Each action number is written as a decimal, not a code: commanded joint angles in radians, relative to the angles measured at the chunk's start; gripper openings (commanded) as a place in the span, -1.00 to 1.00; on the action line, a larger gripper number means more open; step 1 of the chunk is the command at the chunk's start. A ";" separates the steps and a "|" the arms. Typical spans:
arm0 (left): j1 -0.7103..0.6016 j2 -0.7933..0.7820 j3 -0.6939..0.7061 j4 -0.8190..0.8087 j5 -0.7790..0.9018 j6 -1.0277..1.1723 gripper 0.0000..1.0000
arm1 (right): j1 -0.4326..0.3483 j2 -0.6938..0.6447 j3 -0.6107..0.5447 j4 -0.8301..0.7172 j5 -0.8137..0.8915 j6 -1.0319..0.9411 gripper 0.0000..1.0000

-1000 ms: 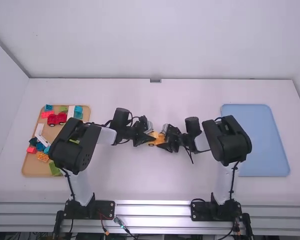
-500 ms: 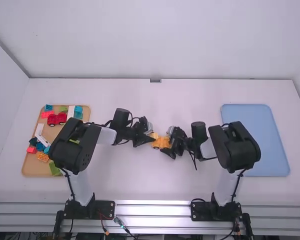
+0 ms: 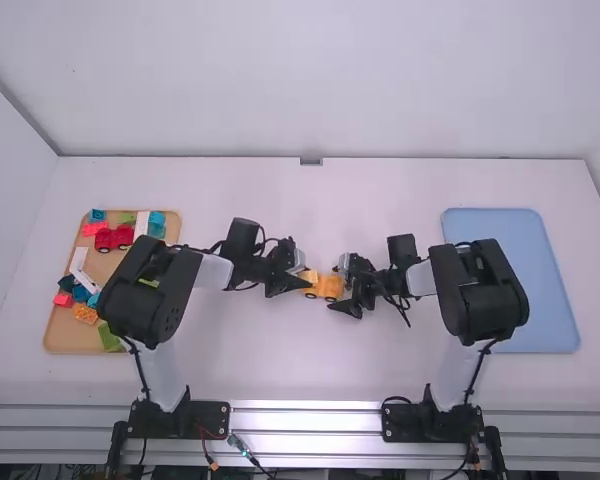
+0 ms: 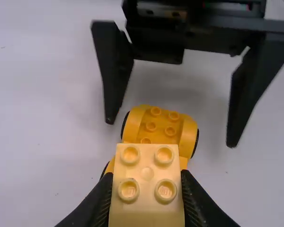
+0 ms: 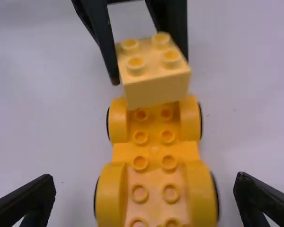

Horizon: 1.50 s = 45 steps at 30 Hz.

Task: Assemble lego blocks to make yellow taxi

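Here, at mid-frame, one yellow-orange plastic car base [image 3: 330,288] with four wheels sits on the white table [image 3: 280,360]. Over its left end, the left gripper [image 3: 306,280] pinches one pale-yellow, four-stud plastic block [image 5: 155,87]; at right, the right gripper [image 3: 340,289] holds two fingers wide apart.

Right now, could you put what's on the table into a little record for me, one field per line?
Being built: wheeled yellow base
Left gripper: shut on a yellow block
Block's place: the base's end nearer the left arm; clicked on or not, can't tell
Right gripper: open, near the base's other end
Tan tray: assorted bricks, a red wheeled piece
Far right: blue tray
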State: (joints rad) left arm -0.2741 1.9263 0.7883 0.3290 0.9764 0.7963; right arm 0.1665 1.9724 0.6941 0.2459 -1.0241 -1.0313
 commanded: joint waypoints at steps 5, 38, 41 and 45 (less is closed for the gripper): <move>-0.003 0.007 0.018 -0.019 0.029 0.078 -0.97 | 0.028 0.040 0.019 0.050 -0.050 -0.059 0.92; -0.042 0.008 0.119 -0.270 -0.016 0.241 -0.96 | 0.044 0.128 0.018 0.171 0.000 0.050 0.39; -0.042 0.008 0.106 -0.249 -0.016 0.240 -0.96 | 0.044 0.128 0.028 0.117 0.001 -0.023 0.25; -0.042 0.008 0.079 -0.214 -0.016 0.229 -0.96 | 0.044 0.128 0.065 0.017 0.000 -0.083 0.19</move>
State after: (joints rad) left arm -0.3122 1.9263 0.8864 0.1177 0.9455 1.0351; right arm 0.2119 2.0914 0.7433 0.2878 -1.0420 -1.0649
